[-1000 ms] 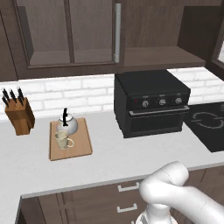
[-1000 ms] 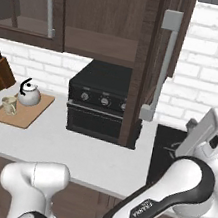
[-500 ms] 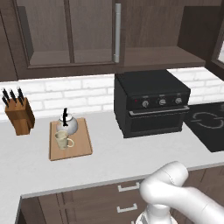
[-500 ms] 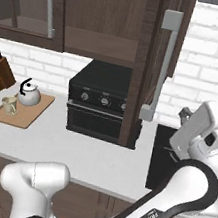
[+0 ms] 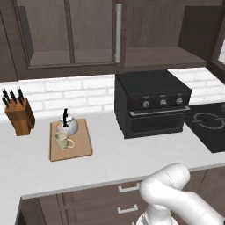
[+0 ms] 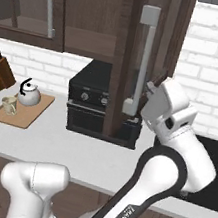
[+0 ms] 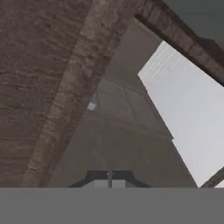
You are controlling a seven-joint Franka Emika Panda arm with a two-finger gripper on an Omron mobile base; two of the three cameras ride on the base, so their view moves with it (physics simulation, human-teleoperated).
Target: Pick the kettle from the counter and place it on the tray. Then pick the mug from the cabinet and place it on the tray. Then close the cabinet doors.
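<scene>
The kettle [image 5: 67, 125] and the beige mug [image 5: 63, 140] stand together on the wooden tray [image 5: 81, 146] on the counter [image 5: 110, 160]. From the right base view, kettle [image 6: 28, 95], mug [image 6: 9, 105] and tray [image 6: 29, 114] lie far left. The cabinet [image 5: 88, 30] has its left door [image 5: 94, 30] shut flat. Its right door [image 6: 124, 58] stands open, edge-on, with its bar handle [image 6: 143, 61] facing me. My gripper [image 6: 149, 88] is pressed close behind that door. In the hand view the fingertips [image 7: 99, 176] sit together, shut on nothing, facing the door's frame [image 7: 74, 100] and glass.
A black oven [image 5: 151, 103] stands on the counter under the cabinet, and a black hob [image 5: 210, 125] lies to its right. A wooden knife block [image 5: 18, 115] stands at the far left against the white brick wall.
My arm has swung left from over the hob up to the open right door. The door's handle has shifted a little to the left. Kettle, mug and tray have not moved.
</scene>
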